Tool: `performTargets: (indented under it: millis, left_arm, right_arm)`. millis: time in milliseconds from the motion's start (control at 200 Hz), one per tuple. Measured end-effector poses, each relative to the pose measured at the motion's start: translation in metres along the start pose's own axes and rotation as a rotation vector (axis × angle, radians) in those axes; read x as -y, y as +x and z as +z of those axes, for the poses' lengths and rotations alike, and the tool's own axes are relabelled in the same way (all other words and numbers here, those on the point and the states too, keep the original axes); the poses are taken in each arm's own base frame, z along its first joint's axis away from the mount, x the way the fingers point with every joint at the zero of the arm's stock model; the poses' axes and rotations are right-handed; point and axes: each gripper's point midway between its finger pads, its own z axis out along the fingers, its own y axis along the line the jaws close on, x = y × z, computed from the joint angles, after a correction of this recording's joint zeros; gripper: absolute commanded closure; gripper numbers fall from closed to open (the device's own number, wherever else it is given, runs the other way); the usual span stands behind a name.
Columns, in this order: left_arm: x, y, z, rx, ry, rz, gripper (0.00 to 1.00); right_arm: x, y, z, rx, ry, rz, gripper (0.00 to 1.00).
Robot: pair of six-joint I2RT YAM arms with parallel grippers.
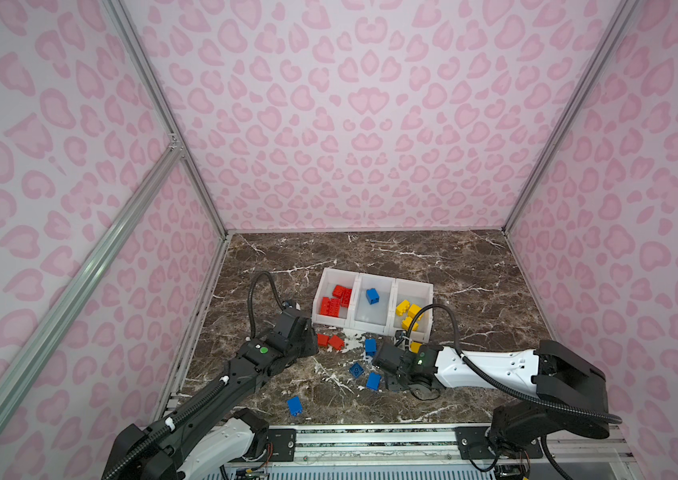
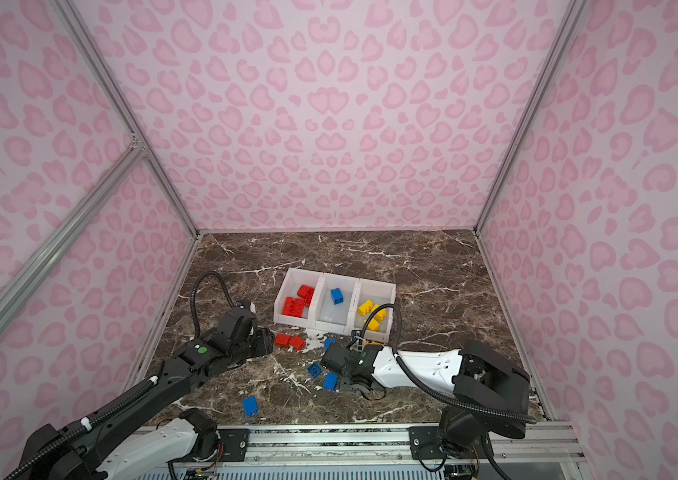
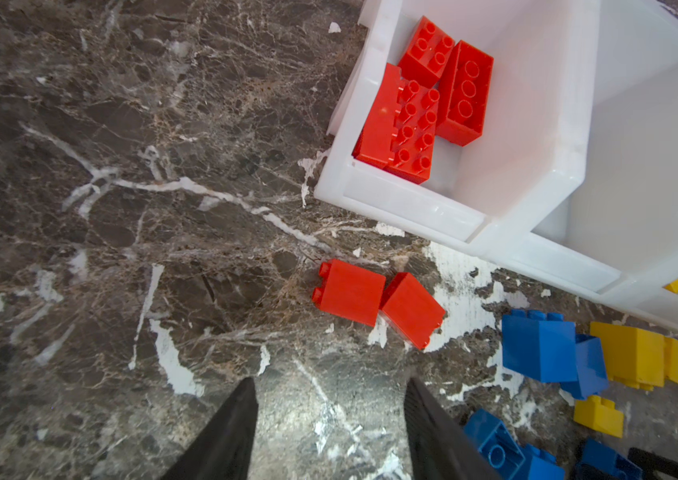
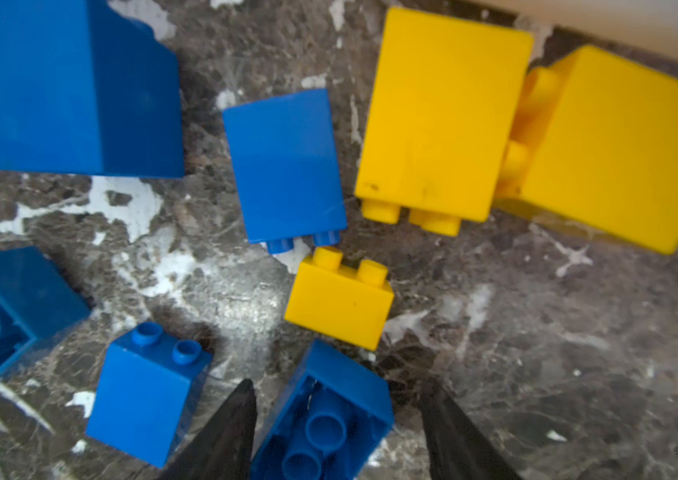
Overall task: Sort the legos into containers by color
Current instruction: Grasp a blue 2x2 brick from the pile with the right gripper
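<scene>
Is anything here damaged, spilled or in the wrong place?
The containers hold matching colours. Only the tabletop looks damaged: its marble surface is worn to white patches just in front of them, beside the two loose red legos.

Surface: dark brown marble-patterned tabletop (image 1: pixel 412 257), white-veined, worn to white patches near the bins.
Bins: three white open-top plastic containers (image 1: pixel 370 327), joined in a row, standing mid-table.
Red: two short red plastic bricks (image 3: pixel 350 293) (image 3: pixel 412 309), on their sides, touching, just in front of the red-filled bin.
Blue: several blue plastic bricks (image 1: pixel 373 381) scattered nearer the front; a lone blue brick (image 1: pixel 295 406) lies well apart, nearest the front edge.
Yellow: two large yellow plastic bricks (image 4: pixel 441 116) (image 4: pixel 619 145) touching; a small yellow brick (image 4: pixel 339 303) near them.
</scene>
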Motion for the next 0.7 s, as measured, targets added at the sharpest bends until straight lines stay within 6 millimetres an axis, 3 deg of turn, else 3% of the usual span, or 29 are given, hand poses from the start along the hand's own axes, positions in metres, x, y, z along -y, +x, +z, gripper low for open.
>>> performTargets:
  millis: [265, 540, 700]
  left_arm:
    - [0.001, 0.002, 0.000, -0.003, 0.002, 0.001, 0.41]
    - [0.002, 0.002, -0.002, 0.003, 0.006, 0.003, 0.41]
    - [0.002, 0.001, -0.005, 0.010, 0.008, 0.000, 0.41]
  right_arm:
    - [0.004, 0.003, 0.001, -0.001, 0.001, 0.015, 0.65]
    - [0.002, 0.000, -0.004, 0.010, -0.018, 0.027, 0.68]
    - [-0.013, -0.019, -0.027, 0.056, -0.040, 0.010, 0.68]
